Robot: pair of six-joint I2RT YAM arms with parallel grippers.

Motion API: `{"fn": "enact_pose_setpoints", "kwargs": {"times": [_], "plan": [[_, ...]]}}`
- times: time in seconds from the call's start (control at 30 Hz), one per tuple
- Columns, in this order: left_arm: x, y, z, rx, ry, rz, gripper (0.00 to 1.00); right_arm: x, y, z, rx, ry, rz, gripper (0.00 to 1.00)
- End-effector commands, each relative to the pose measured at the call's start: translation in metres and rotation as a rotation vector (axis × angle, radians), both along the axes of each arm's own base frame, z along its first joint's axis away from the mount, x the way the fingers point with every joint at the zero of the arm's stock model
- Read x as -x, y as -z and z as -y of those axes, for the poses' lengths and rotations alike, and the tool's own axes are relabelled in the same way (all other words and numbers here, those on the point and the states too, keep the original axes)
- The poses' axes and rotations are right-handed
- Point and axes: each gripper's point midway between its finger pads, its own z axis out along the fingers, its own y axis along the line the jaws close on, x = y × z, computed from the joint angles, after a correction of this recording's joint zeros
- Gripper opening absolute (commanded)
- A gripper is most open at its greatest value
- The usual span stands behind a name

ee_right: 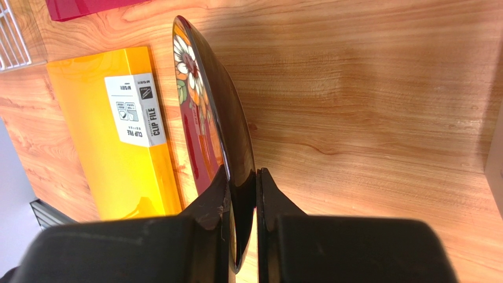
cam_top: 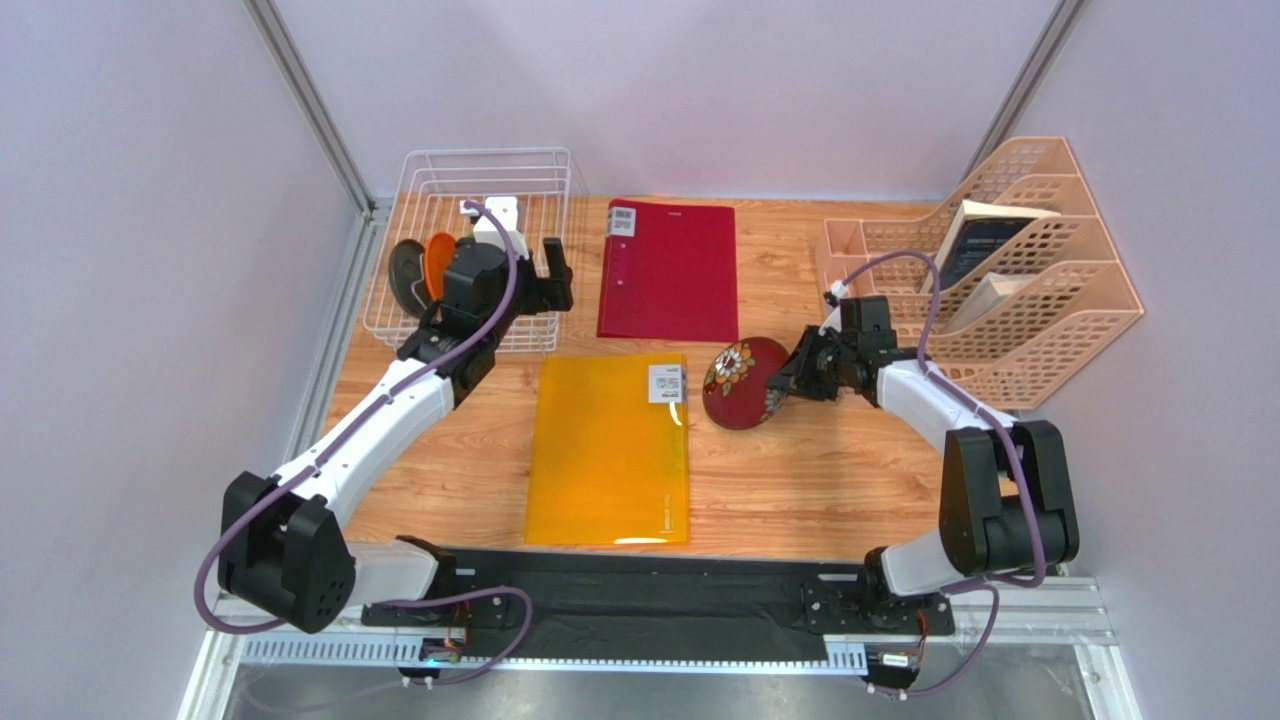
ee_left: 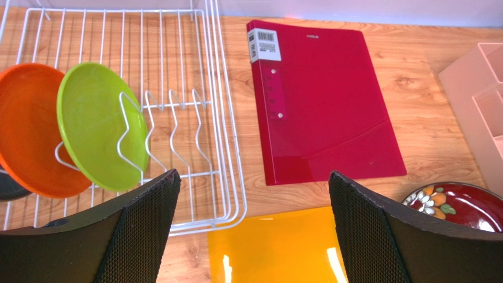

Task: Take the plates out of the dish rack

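The white wire dish rack [cam_top: 496, 168] stands at the back left; it also shows in the left wrist view [ee_left: 224, 147]. An orange plate [ee_left: 26, 130], a lime green plate [ee_left: 94, 124] and the edge of a dark plate [ee_left: 9, 187] stand upright in it. My left gripper [cam_top: 529, 288] hangs open and empty over the rack's near right corner, jaws wide apart in its wrist view [ee_left: 254, 236]. My right gripper [cam_top: 793, 375] is shut on the rim of the dark red floral plate [cam_top: 744, 384], held tilted, face up, low at the table [ee_right: 203, 118].
A red folder [cam_top: 670, 270] lies behind a yellow folder [cam_top: 609, 450] mid-table. A peach slotted file organiser [cam_top: 999, 270] holding books stands at the back right. Bare wood lies right of the yellow folder [ee_right: 366, 118].
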Motion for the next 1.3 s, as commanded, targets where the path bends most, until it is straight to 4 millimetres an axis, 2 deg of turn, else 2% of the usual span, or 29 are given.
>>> {"fn": "enact_pose_setpoints", "kwargs": {"times": [0.0, 0.07, 0.1, 0.47, 0.7, 0.77, 0.9, 0.93, 1.13, 1.23, 1.27], "plan": [[0.004, -0.007, -0.006, -0.021, -0.01, 0.007, 1.0, 0.01, 0.03, 0.028, 0.173, 0.082, -0.101, 0.05], [0.005, -0.007, -0.007, -0.02, -0.013, 0.007, 1.0, 0.011, 0.035, 0.03, 0.19, 0.084, -0.127, 0.06], [0.005, -0.007, -0.006, -0.019, -0.012, 0.008, 1.0, 0.011, 0.037, 0.031, 0.195, 0.087, -0.135, 0.11], [0.005, -0.003, -0.007, -0.029, -0.012, -0.007, 1.0, 0.014, 0.052, 0.042, 0.27, 0.102, -0.186, 0.3], [0.004, -0.001, -0.006, -0.037, -0.002, -0.005, 1.0, 0.015, 0.059, 0.044, 0.301, 0.092, -0.212, 0.34], [0.003, -0.001, -0.004, -0.044, 0.01, -0.006, 1.0, 0.014, 0.058, 0.045, 0.323, 0.097, -0.205, 0.43], [0.001, 0.002, -0.004, -0.063, 0.007, -0.037, 1.0, 0.011, 0.049, 0.048, 0.373, 0.104, -0.18, 0.53], [0.0, 0.003, -0.004, -0.068, 0.007, -0.039, 1.0, 0.008, 0.047, 0.056, 0.412, 0.127, -0.17, 0.53], [-0.001, 0.006, -0.01, -0.091, -0.02, -0.044, 1.0, 0.004, 0.035, 0.065, 0.497, 0.142, -0.131, 0.55], [-0.006, 0.005, -0.023, -0.132, -0.084, -0.034, 1.0, -0.005, 0.014, 0.06, 0.519, 0.136, -0.052, 0.56], [-0.008, 0.006, -0.032, -0.157, -0.127, -0.036, 1.0, -0.008, 0.0, 0.052, 0.511, 0.119, -0.005, 0.56]]}}
